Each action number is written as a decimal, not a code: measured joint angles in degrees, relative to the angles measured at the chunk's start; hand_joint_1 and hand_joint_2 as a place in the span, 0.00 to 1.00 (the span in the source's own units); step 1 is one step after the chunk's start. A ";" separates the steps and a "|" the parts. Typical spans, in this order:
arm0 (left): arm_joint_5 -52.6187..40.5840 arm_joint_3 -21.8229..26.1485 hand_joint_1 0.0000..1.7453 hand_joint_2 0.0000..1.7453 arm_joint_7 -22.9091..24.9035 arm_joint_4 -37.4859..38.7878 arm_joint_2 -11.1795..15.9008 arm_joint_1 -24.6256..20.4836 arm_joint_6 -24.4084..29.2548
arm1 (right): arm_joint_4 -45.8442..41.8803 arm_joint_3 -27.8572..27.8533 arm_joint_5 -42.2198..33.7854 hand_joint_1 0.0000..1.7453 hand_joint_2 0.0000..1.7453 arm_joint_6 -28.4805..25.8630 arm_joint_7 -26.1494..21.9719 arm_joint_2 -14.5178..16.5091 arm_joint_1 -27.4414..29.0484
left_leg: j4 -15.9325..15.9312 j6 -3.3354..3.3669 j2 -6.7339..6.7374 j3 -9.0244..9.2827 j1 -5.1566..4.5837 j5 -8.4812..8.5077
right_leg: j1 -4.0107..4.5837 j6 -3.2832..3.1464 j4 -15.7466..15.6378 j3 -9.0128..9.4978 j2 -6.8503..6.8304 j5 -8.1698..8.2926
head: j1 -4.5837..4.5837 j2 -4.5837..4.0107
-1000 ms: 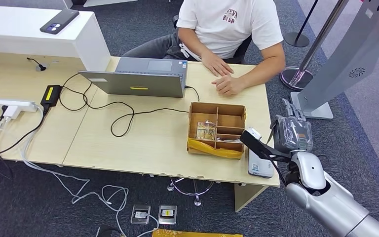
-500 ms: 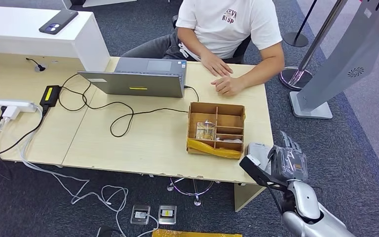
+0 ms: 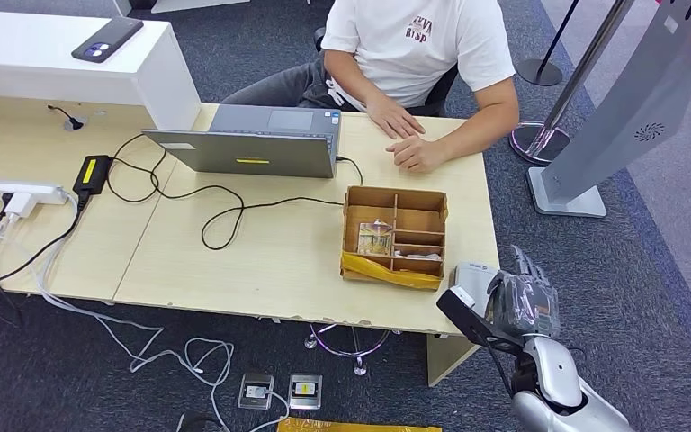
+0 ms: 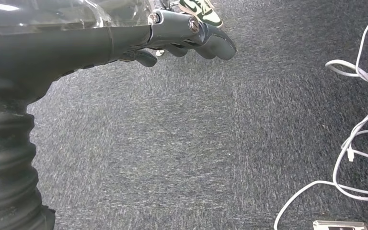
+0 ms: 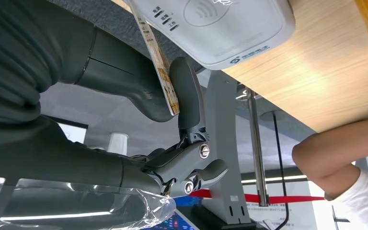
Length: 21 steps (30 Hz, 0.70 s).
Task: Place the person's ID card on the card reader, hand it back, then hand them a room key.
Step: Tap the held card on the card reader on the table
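Observation:
My right hand hovers at the table's near right corner, just beside the white card reader. In the right wrist view its thumb and a finger pinch a thin ID card seen edge-on, close to the card reader but apart from its face. The person sits at the far side with both hands resting on the table. A cardboard divider box holds small cards in one compartment. My left hand hangs over the carpet, fingers loosely extended and holding nothing.
An open laptop stands left of the person, with black cables trailing across the table. A power strip lies at far left. A grey kiosk base and a stanchion stand right of the table.
My right hand has drawn back and down from beside the cardboard box to the table's near right corner, still pinching the card. Over the last half second it barely moved.

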 joint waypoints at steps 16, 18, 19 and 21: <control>-0.74 -0.01 0.00 1.00 -0.65 0.00 0.00 0.00 0.00 | 0.99 -3.03 3.30 0.97 1.00 -1.33 -1.66 0.83 0.79 | 0.00 0.00 0.00 -0.01 0.00 0.00 | 0.00 0.00 0.00 0.00 0.00 0.00 | 0.00 0.00; -0.81 -0.02 0.00 1.00 -0.81 0.00 -0.01 0.00 0.00 | 0.99 -3.76 3.69 0.99 1.00 -1.75 -1.70 0.91 0.69 | 0.00 0.00 0.00 -0.01 0.00 0.00 | 0.00 0.00 0.00 0.01 0.00 0.00 | 0.00 0.00; -0.86 -0.02 0.00 1.00 -0.87 0.00 -0.01 0.00 0.00 | 0.99 -4.11 3.87 0.99 1.00 -1.96 -1.72 0.95 0.64 | 0.00 0.00 0.00 -0.01 0.00 0.00 | 0.00 0.00 0.00 0.01 0.00 0.00 | 0.00 0.00; -1.03 -0.02 0.00 1.00 -0.96 0.00 -0.02 0.00 0.00 | 0.94 -4.83 4.44 1.00 1.00 -2.72 -1.66 1.02 0.46 | 0.00 0.00 0.00 -0.02 0.00 0.00 | 0.00 0.00 0.00 0.00 0.00 0.00 | -0.01 0.00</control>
